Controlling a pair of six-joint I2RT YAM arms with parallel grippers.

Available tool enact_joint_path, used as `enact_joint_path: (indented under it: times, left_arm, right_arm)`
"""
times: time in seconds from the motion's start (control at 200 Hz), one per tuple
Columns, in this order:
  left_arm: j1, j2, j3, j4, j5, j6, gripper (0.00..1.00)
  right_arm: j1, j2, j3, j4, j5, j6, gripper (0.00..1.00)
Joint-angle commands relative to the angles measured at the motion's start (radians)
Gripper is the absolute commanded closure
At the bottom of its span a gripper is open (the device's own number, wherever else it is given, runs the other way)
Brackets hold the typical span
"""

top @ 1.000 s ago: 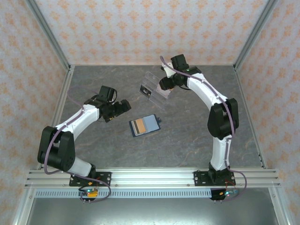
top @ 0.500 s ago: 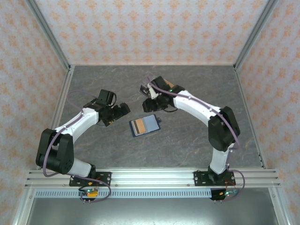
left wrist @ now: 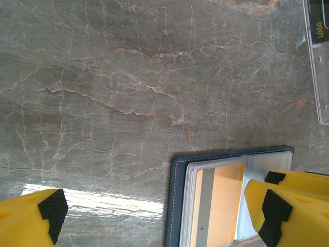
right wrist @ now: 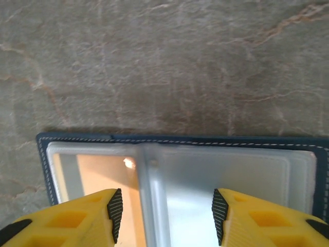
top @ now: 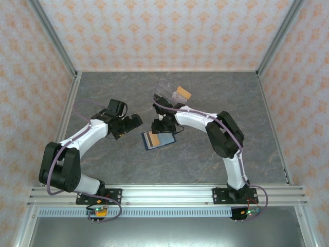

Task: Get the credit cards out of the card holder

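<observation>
The navy-blue book-style card holder (top: 159,139) lies open mid-table (top: 195,159), with an orange-tan plastic card (right wrist: 100,172) in its left clear pocket. The right gripper (top: 162,125) hovers at the holder's far edge, jaws half apart, gripping nothing. The left gripper (top: 134,123) sits just left of it, spread wide and empty.

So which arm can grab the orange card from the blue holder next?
Probably the right: the right gripper hangs over the open card holder, next to the orange card. The left gripper sits wide open beside the holder's edge.
</observation>
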Motion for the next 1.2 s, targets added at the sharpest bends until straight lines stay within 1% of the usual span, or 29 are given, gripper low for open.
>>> enact_joint_path:
  times: [0.0,0.18,0.36,0.43,0.505,0.586,0.671,0.761,0.811,1.051,1.126,1.196]
  left_arm:
    - [0.007,-0.020,0.000,-0.014,-0.012,0.006,0.00]
    - [0.005,-0.011,0.006,0.005,0.024,0.014,0.00]
    - [-0.014,0.003,0.002,0.038,0.057,-0.005,0.00]
    - [-0.033,0.012,0.003,0.058,0.070,-0.014,0.00]
    - [-0.064,0.028,0.010,0.080,0.084,-0.023,0.03]
    - [-0.102,0.057,0.028,0.099,0.092,-0.028,0.08]
    - [-0.143,0.097,0.054,0.115,0.096,-0.035,0.15]
    - [-0.173,0.151,0.083,0.132,0.108,-0.040,0.25]
    - [-0.182,0.179,0.098,0.139,0.116,-0.041,0.32]
    - [-0.199,0.273,0.147,0.160,0.136,-0.050,0.58]
    - [-0.202,0.295,0.159,0.164,0.144,-0.051,0.64]
    - [-0.202,0.312,0.166,0.165,0.142,-0.058,0.68]
  right_arm:
    - [-0.027,0.000,-0.030,0.001,0.070,0.085,0.49]
    - [-0.071,-0.037,-0.117,0.029,0.088,0.160,0.52]
    - [-0.078,-0.099,-0.215,0.074,0.122,0.203,0.52]
    - [-0.082,-0.136,-0.244,0.104,0.106,0.215,0.52]
    - [-0.087,-0.180,-0.263,0.143,0.069,0.215,0.52]
    - [-0.093,-0.209,-0.270,0.182,0.003,0.200,0.52]
    - [-0.099,-0.204,-0.266,0.209,-0.080,0.193,0.53]
    - [-0.105,-0.183,-0.271,0.234,-0.144,0.206,0.59]
    - [-0.109,-0.172,-0.278,0.251,-0.164,0.222,0.62]
    - [-0.118,-0.162,-0.306,0.287,-0.168,0.252,0.71]
    - [-0.119,-0.156,-0.306,0.283,-0.163,0.253,0.73]
    - [-0.119,-0.155,-0.310,0.278,-0.150,0.253,0.75]
